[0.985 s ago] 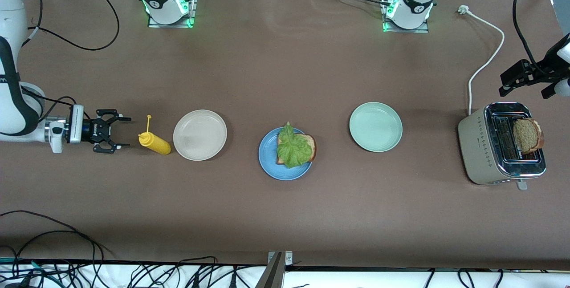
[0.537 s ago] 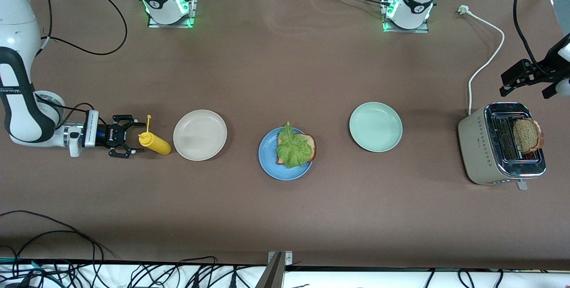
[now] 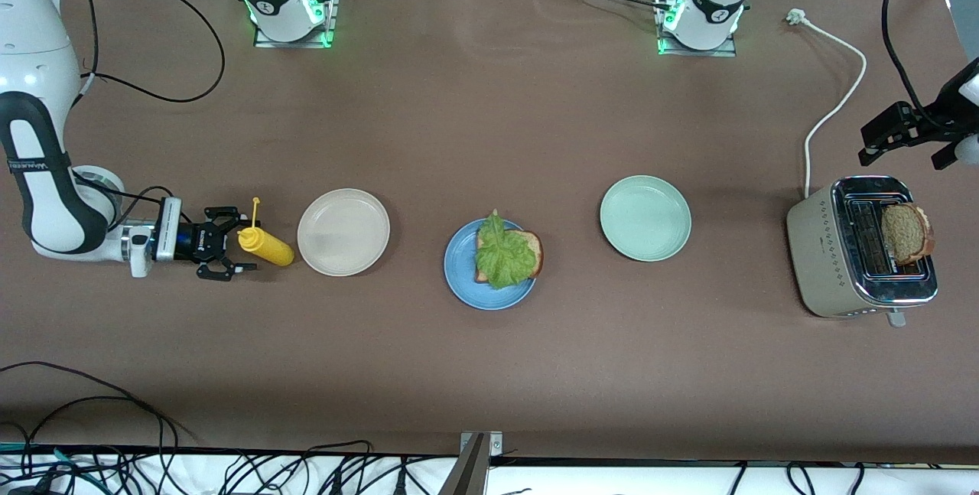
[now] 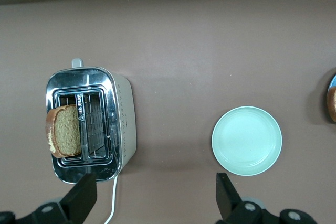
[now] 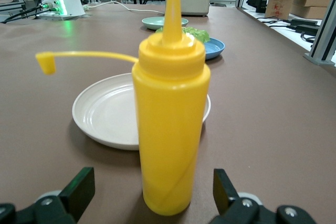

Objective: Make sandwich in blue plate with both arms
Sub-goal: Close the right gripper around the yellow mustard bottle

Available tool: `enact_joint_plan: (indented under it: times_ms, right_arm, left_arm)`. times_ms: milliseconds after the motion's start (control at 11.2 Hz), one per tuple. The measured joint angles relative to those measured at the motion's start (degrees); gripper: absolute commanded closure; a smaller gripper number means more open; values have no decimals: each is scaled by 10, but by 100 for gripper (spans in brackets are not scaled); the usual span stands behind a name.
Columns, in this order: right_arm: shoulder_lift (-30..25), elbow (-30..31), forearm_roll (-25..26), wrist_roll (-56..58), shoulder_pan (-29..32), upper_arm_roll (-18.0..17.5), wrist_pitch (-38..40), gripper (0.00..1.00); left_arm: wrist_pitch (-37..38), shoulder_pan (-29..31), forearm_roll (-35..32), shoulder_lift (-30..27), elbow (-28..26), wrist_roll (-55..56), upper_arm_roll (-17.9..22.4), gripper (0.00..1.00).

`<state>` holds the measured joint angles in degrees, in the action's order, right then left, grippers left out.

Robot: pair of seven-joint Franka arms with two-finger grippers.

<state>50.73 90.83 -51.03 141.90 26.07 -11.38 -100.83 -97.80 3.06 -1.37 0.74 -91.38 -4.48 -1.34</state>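
Right gripper (image 3: 239, 249) sits low at the middle left of the front frame, fingers (image 5: 76, 188) spread wide, one on each side of the yellow bottle (image 3: 265, 245) and clear of it, nothing gripped; in the right wrist view the bottle (image 5: 170, 108) stands upright dead centre between the two finger tips, its cap dangling on a thin strap out to the side. The bottle stands on the bench (image 3: 489, 372) just beside the beige plate (image 3: 343, 232), toward the right arm's end. Over at the right edge of the front frame, the left gripper (image 3: 879, 141) hangs in the air above the bench close to the toaster (image 3: 860, 250), fingers (image 4: 79, 199) wide apart and holding nothing; this arm waits. In the left wrist view the toaster (image 4: 122, 124) shows one bread slice (image 4: 64, 129) poking up from a slot, with the green plate (image 4: 247, 140) well apart from it. Centre of the front frame: the blue plate (image 3: 461, 281) carries a bread slice (image 3: 533, 248) with a lettuce leaf (image 3: 505, 256) on top, no upper slice on it. The green plate lies between the blue plate and the toaster; the toaster's white cord (image 3: 837, 101) trails up toward the left arm's base.
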Motion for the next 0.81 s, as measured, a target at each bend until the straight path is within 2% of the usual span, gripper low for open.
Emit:
enact_joint_plan:
  times_ms: [806]
  right_arm:
    - [36, -14, -18, 21, 0, -31, -27, 0]
  left_arm:
    - [0, 0, 0, 0, 0, 0, -1, 0]
